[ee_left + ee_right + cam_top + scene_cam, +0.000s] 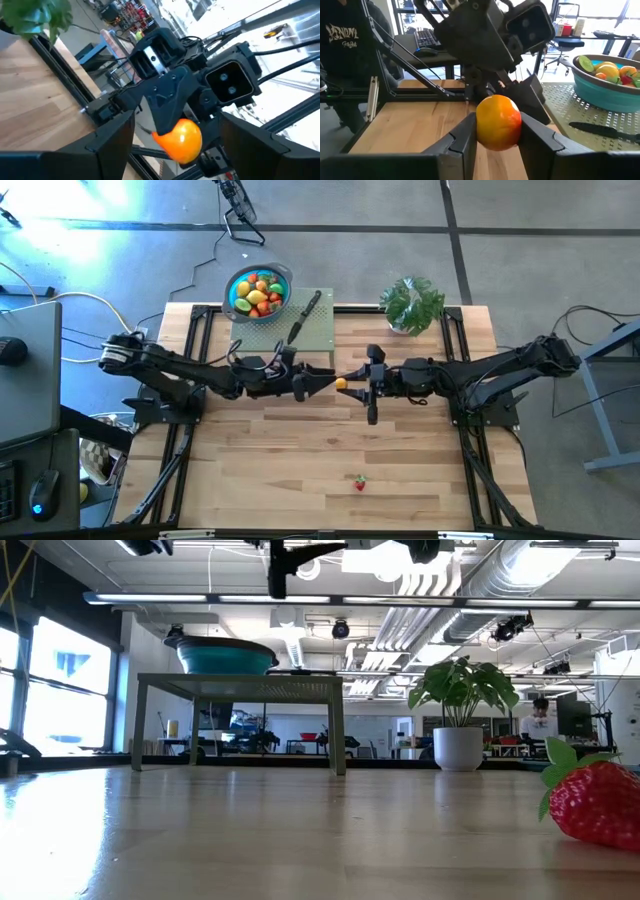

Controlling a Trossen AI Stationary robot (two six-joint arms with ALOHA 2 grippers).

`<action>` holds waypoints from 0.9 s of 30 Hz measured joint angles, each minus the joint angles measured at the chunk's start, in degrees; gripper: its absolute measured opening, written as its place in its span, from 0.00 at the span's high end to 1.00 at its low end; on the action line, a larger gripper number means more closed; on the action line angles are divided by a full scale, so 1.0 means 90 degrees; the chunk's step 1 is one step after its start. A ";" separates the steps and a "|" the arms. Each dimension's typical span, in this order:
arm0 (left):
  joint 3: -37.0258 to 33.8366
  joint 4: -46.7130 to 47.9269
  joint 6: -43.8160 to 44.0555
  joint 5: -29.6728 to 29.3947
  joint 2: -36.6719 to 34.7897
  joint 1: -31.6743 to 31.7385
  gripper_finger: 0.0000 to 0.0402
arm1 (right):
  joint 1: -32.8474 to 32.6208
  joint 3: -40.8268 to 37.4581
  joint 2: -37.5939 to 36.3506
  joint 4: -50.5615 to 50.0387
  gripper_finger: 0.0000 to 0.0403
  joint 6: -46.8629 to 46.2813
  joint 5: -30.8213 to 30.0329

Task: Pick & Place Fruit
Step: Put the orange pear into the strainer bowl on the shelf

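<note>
Overhead, both arms are reaching in from opposite sides of the desk (300, 470) and meeting nose to nose near its middle, somewhat toward the far edge. Nearly all the bare wood lies on the near side of the two tools, broken only by a strawberry (359, 482) lying well apart from them toward the near edge; the same strawberry is filling the corner of the table-level picture.

Just behind the left tool (322, 383), a green perforated stand (325, 330) is sitting at the far edge, carrying a blue bowl (240, 284) heaped with fruit and a black-handled knife (303, 319) lying beside the bowl. Behind the right tool (351, 383), a potted plant (411, 304) is standing at the far edge. In the right wrist picture, a person in a dark printed top is standing beyond the desk's side.

An orange fruit (341, 383) is sitting in the air between the two tools. The right tool's fingers (462, 137) are pressing against both its sides, gripping it. The left tool's fingers (112, 145) are standing apart just short of the fruit, clear of it.
</note>
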State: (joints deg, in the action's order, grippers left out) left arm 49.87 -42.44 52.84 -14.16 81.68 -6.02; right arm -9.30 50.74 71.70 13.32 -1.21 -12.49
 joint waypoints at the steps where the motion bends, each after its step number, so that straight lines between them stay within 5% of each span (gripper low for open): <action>1: 0.0091 0.0029 -0.0049 0.0035 0.0055 0.0000 0.30 | 0.0000 0.0000 0.0000 -0.0004 0.72 0.0000 0.0000; 27: 0.0425 0.0287 0.0137 0.0031 0.0465 -0.0139 0.30 | 0.0000 0.0000 0.0000 -0.0078 0.72 0.0000 -0.0100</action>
State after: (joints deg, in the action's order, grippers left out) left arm 53.69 -39.86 54.07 -13.89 85.86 -7.27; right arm -9.30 50.74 71.70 12.62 -1.21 -13.39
